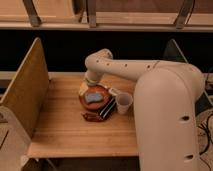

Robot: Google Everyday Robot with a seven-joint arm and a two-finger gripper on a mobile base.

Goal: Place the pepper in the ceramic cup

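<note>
While pepper (pixel 92 117) lies on counter (pixel 65 135), just before bowl (pixel 81 99), end effector (pixel 90 83) hangs at bowl's far rim — grip state: cannot tell. Risk: reach across bowl clips cup (pixel 123 102) or block (pixel 107 110) — cup tips.

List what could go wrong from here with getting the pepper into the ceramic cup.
1. The jaws hang at the far rim of the bowl, opposite the pepper; reaching across may bump the bowl.
2. The pepper lies by the black striped block, so a grasp may catch the block.
3. The ceramic cup looks little wider than the pepper; an off release could miss or tip it.
</note>
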